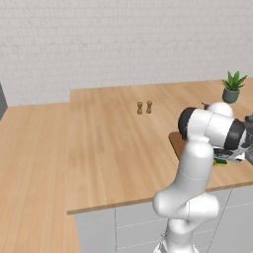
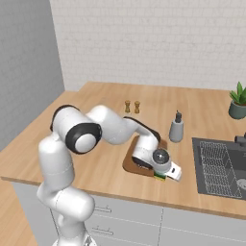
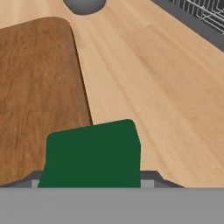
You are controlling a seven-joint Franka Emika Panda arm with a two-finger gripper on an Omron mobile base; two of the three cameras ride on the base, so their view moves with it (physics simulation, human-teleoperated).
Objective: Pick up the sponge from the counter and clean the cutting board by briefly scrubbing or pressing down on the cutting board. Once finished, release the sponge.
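Small block sponge (image 3: 92, 153) with dark green top and yellow bottom, pinched between the jaws of the white arm's gripper (image 2: 162, 174). Low over the near right corner of the flat reddish-brown cutting board (image 3: 37, 87), partly over the board's right edge and partly over the light wooden plank table (image 3: 153, 78). Cannot tell if touching the board or just above it. Seen as a bit of green and yellow under the hand in the left base view (image 1: 221, 159). Grey soap bottle with a dark pump (image 2: 176, 127) standing just past the board's far right corner. Dark metal sink (image 2: 218, 166) to the right, near the gripper. Two small brown shakers (image 2: 131, 106) farther back. Green plant in a grey pot (image 1: 232, 87) at the far right.
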